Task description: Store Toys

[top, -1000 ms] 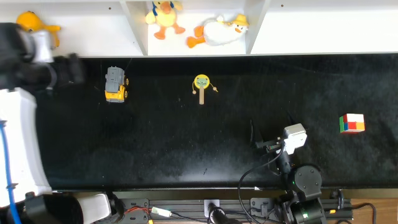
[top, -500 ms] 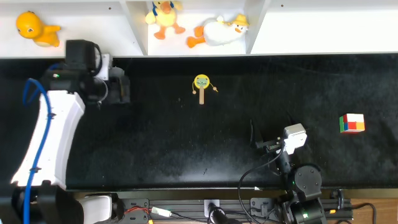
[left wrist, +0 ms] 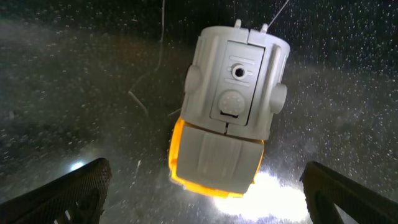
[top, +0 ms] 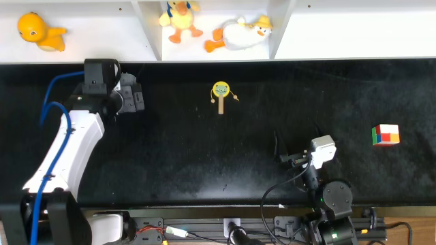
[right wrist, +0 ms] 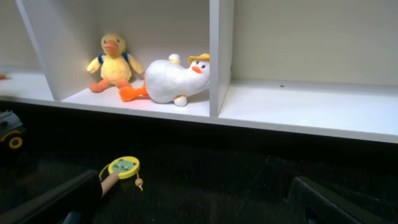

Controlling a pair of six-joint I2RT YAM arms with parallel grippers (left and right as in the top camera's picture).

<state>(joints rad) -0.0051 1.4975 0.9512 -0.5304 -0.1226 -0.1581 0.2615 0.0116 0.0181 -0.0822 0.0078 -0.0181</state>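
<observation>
On the black mat (top: 204, 156), near the left end of the white shelf (top: 153, 30), the left gripper (top: 131, 100) is held directly above the toy truck (left wrist: 230, 106). In the left wrist view the grey-and-yellow truck is seen lying on the mat between the 2 fingers (left wrist: 74, 186), which are spread wide and are not touching it. Nothing is grasped. The spread is judged deliberate: the truck's long sides face the fingers, so a closure across the narrower width is made possible once the gripper is lowered. The truck is found slightly skewed to the finger line — a small wrist correction may be called for, or the body could be twisted as it is pinched.

3 toys are recorded as already stored. An orange duck (top: 39, 30) is set in the left compartment. A yellow duck (top: 180, 19) and a white goose (top: 238, 34) are set side by side in the middle one, close to the front edge. 2 further toys are left on the mat: a rattle (top: 220, 95) just in front of the middle compartment and a coloured cube (top: 385, 135) well apart at the right.

The right gripper (top: 279, 151) is held near its own base, fingers released and parted, holding nothing — a position judged to leave the left arm's working area free. The task is judged partly done, with the truck as the step in hand.
</observation>
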